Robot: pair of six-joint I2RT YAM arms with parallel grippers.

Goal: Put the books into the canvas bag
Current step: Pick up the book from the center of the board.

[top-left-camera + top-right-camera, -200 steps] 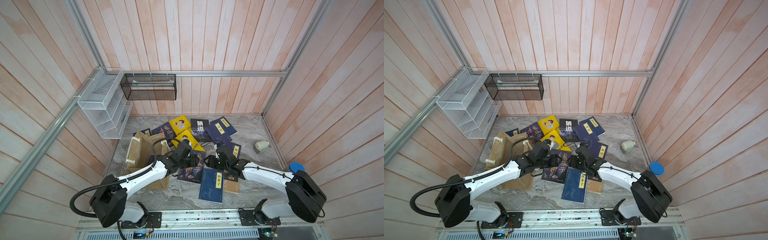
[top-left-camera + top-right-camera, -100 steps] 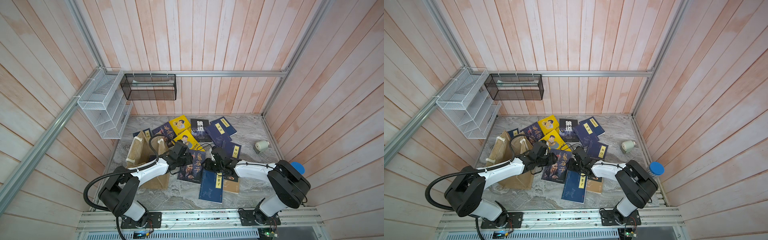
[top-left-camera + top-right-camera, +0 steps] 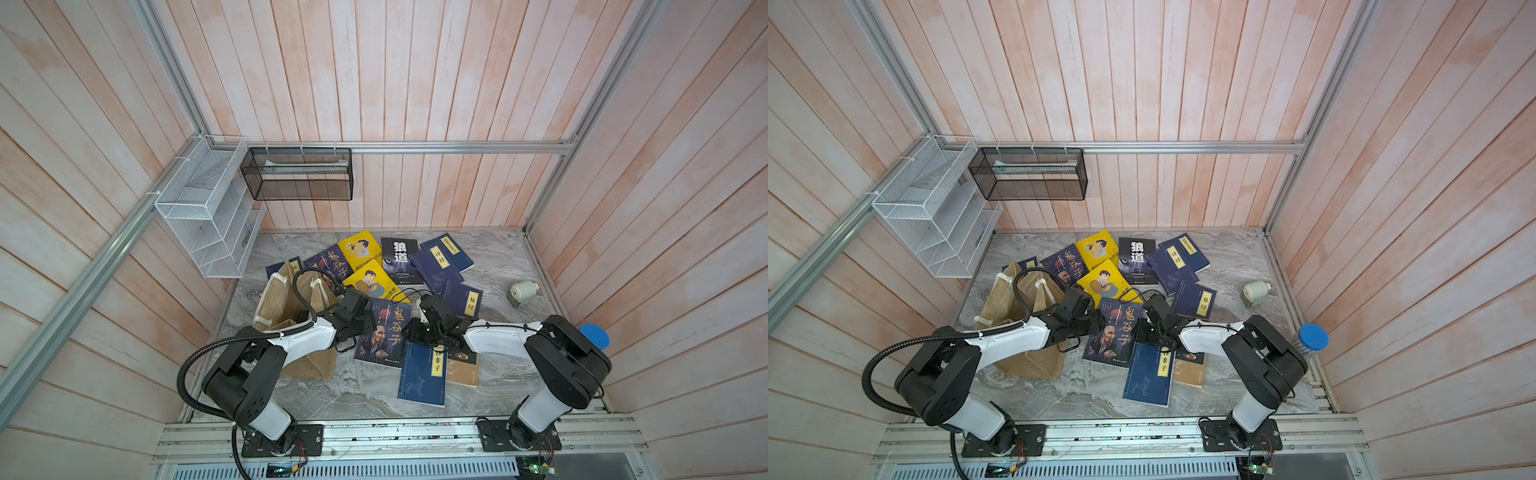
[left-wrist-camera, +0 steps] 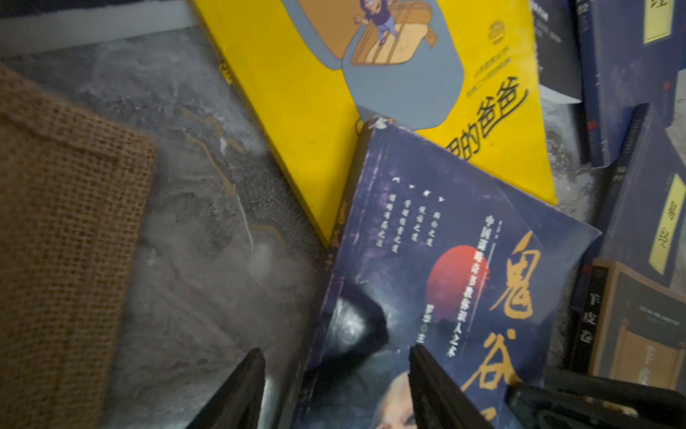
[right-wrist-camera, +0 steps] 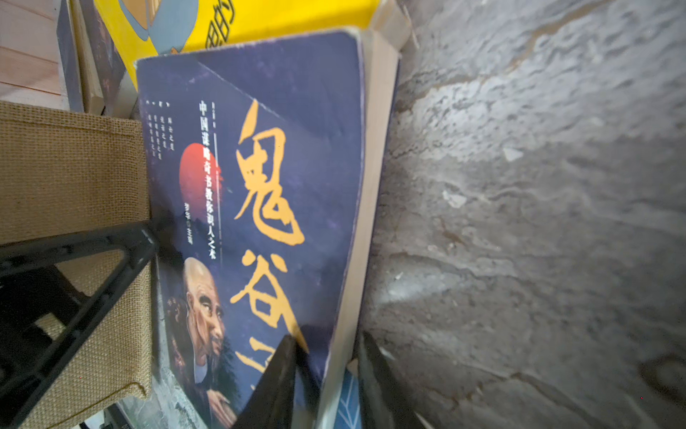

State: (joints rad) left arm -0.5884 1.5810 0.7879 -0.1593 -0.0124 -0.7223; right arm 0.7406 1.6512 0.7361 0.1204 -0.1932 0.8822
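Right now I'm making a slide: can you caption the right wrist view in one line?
Right gripper astride the page edge of the navy book, bag beside it, grey table beneath.

Both top views reach me bright, evenly lit and sharp, pink wooden wall planks point(image 3: 374, 83) bowing toward the edges. My wrist views run dimmer: navy paperback with orange characters point(image 5: 260, 185) legible, coarse tan canvas bag point(image 4: 67, 223) blurred close up.

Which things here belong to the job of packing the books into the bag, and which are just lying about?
For the job:
books
canvas bag

Just lying about:
white wire rack
black mesh basket
cream roll
blue-lidded jar
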